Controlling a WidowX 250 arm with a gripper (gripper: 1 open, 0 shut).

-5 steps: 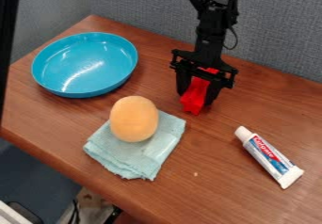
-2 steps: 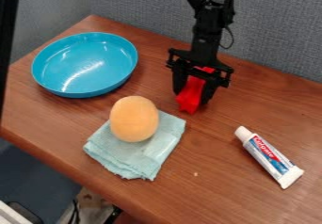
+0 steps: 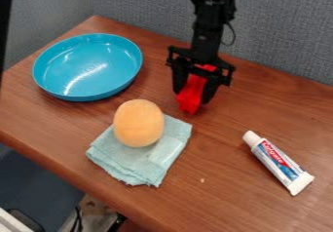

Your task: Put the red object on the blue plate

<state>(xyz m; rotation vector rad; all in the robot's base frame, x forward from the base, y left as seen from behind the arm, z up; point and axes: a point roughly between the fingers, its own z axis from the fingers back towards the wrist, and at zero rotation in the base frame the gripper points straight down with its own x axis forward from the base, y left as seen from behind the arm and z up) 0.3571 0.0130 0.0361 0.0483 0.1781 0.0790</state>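
The red object (image 3: 193,98) is a bright red block, tilted upright between the black fingers of my gripper (image 3: 197,88), which is shut on it. Its lower end hangs close to the wooden table (image 3: 267,104); I cannot tell whether it touches. The arm comes down from the top of the view. The blue plate (image 3: 78,72), a glossy turquoise dish, sits at the table's back left with nothing in it. It lies to the left of the gripper with a strip of bare wood between them.
An orange ball (image 3: 138,122) rests on a pale teal folded cloth (image 3: 134,156) in front of the gripper, near the table's front edge. A white toothpaste tube (image 3: 278,161) lies at the front right. The table's left and front edges drop off close by.
The gripper has shifted a little to the left, toward the plate, carrying the red block with it. The ball, cloth, tube and plate have not moved.
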